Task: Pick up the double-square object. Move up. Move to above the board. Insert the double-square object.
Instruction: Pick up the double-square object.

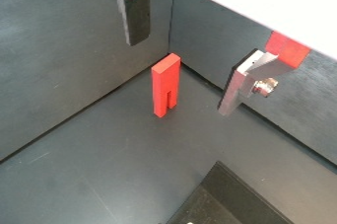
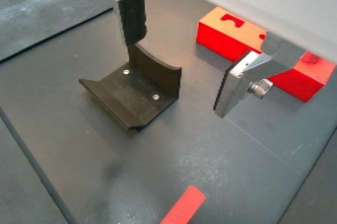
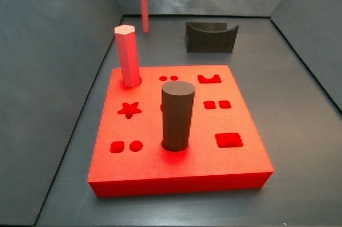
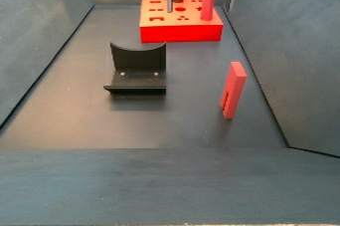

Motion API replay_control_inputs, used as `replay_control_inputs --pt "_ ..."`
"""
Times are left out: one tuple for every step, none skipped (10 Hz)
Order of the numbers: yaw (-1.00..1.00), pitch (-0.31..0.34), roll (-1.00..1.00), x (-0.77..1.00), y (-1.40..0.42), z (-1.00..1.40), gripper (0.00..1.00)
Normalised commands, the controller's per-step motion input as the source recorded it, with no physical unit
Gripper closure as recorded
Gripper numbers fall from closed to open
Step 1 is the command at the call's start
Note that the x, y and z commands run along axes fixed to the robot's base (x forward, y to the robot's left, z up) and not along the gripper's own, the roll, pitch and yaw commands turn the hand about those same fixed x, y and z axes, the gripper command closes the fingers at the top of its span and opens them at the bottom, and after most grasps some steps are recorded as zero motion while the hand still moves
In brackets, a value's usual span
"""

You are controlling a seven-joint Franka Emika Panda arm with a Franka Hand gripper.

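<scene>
The double-square object (image 1: 165,86) is a thin red bar standing upright on the dark floor near a side wall; it also shows in both side views (image 4: 234,89) (image 3: 144,13), and its end shows in a wrist view (image 2: 184,205). My gripper (image 1: 183,72) hangs open and empty above the floor, its silver fingers (image 1: 136,16) spread wide, the bar lower down between them and untouched. The board (image 3: 201,161) is a flat red block with shaped cut-outs, seen too in a side view (image 4: 182,31) and beyond the gripper (image 2: 178,77) in a wrist view (image 2: 222,38).
A thick red hexagonal peg (image 3: 128,59) and a dark grey cylinder (image 3: 177,117) stand in the board. The dark fixture (image 2: 132,95) sits on the floor between bar and board, also in both side views (image 4: 137,69) (image 3: 210,36). Grey walls enclose the floor.
</scene>
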Motion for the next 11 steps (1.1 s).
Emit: replay_control_inputs --pt "0.00 0.000 0.00 -0.23 0.10 0.01 0.00" --pt "0.13 -0.063 0.02 -0.72 0.35 -0.34 0.00" --pt "0.01 -0.130 0.02 -1.00 0.42 -0.54 0.00" --pt "0.00 -0.116 0.10 -0.96 0.40 -0.56 0.00" --pt "0.00 -0.134 0.15 -0.81 0.35 -0.68 0.00" --pt "0.00 -0.170 0.17 -0.82 0.31 -0.73 0.00" --pt "0.00 -0.170 0.19 -0.69 0.24 -0.73 0.00" --pt "0.00 -0.186 0.18 -0.61 0.18 -0.71 0.00" --pt "-0.03 -0.164 0.18 -0.36 0.11 -0.76 0.00" --pt "0.00 -0.167 0.13 -0.19 0.17 -0.82 0.00" --pt "0.00 0.000 0.06 0.13 0.26 -0.81 0.00"
